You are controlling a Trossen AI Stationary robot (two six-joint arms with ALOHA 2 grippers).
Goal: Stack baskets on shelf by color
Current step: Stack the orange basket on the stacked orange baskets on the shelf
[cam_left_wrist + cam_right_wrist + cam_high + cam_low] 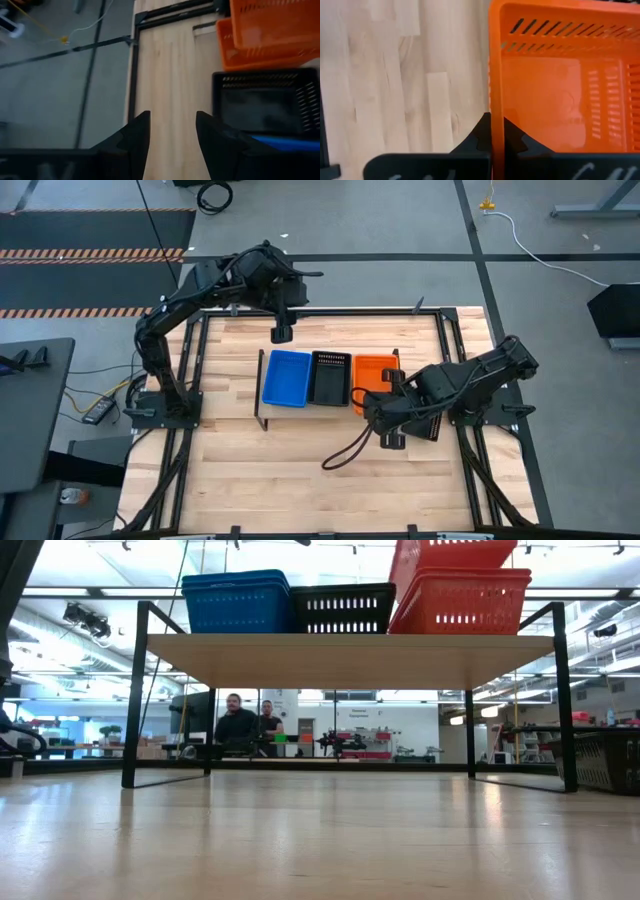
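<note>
Orange basket [560,100] seems light and stiff; our right tool [497,131] pinches its thin rim, left tool [172,137] open

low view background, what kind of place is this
Probably a robotics lab or workshop. Past the shelf two people sit at benches with equipment under strip lights, and the high view shows a bare floor with hazard-striped mats and loose cables.

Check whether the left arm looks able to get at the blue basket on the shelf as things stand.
Probably yes. The left gripper hangs open just beyond the shelf's far edge, close to the blue basket, with nothing between them. The right gripper is busy at the orange basket, the shelf's other end.
</note>
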